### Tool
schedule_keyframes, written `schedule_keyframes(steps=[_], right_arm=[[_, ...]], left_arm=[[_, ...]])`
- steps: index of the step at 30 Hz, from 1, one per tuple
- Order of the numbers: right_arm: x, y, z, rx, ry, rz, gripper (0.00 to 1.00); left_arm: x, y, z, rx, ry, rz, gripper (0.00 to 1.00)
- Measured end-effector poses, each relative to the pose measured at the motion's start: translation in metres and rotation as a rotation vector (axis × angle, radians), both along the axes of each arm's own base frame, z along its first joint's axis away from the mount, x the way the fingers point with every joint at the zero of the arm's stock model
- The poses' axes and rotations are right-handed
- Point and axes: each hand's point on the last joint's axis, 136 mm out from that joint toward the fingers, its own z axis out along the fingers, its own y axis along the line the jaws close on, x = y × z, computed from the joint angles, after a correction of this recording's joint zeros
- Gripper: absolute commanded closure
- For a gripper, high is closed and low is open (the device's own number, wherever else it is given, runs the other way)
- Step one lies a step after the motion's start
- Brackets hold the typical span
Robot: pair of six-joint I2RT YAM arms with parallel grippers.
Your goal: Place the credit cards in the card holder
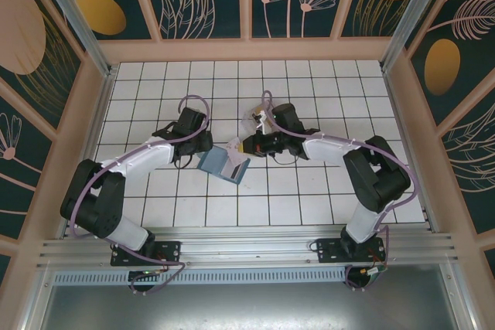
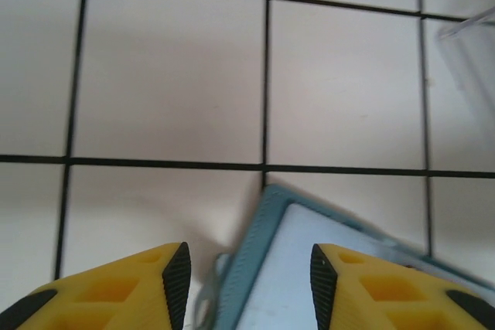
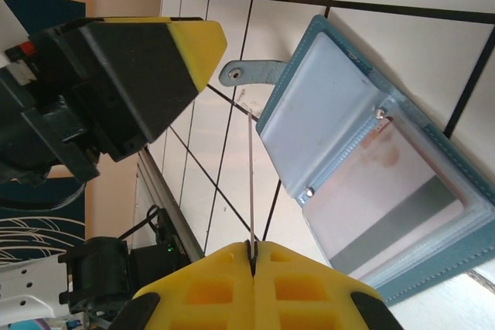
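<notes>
Credit card (image 3: 250, 183) sits edge-on, pinched in your right claw (image 3: 253, 251) over the wallet (image 3: 363, 168), left claw (image 2: 249, 276) half open, empty; next, I judge, put it into the wallet, the card holder (image 1: 254, 120)

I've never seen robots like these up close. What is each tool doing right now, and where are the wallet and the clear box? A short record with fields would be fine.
left tool: open, holding nothing, poised above one edge of the wallet
right tool: shut on a card, seen edge-on as a thin line; colour cannot be told
wallet: teal, open, grey-blue inside showing
clear box: one corner seen beyond the wallet; contents cannot be told
tiled table: white tiles with dark lines
</notes>
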Motion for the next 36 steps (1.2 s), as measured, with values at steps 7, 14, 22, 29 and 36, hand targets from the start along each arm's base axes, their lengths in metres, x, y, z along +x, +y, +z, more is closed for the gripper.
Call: schedule_keyframes(steps=[7, 14, 22, 29, 36], right_arm=[[-0.002, 0.000, -0.012, -0.031, 0.014, -0.001, 0.97], [-0.002, 0.001, -0.016, -0.043, 0.013, -0.003, 0.97], [-0.008, 0.009, -0.028, -0.072, 0.023, 0.004, 0.97], [-0.005, -0.001, -0.046, -0.116, 0.060, -0.077, 0.97], [-0.004, -0.006, -0.052, -0.121, 0.081, -0.114, 0.97]], left_arm=[[-0.008, 0.009, -0.004, 0.052, 0.031, -0.009, 0.50], [-0.015, 0.007, -0.022, 0.067, 0.095, -0.036, 0.57], [-0.021, 0.002, -0.040, 0.064, 0.153, -0.071, 0.96], [-0.030, -0.006, -0.040, -0.016, 0.145, -0.085, 1.00], [-0.060, -0.020, -0.053, -0.185, 0.184, -0.105, 1.00]])
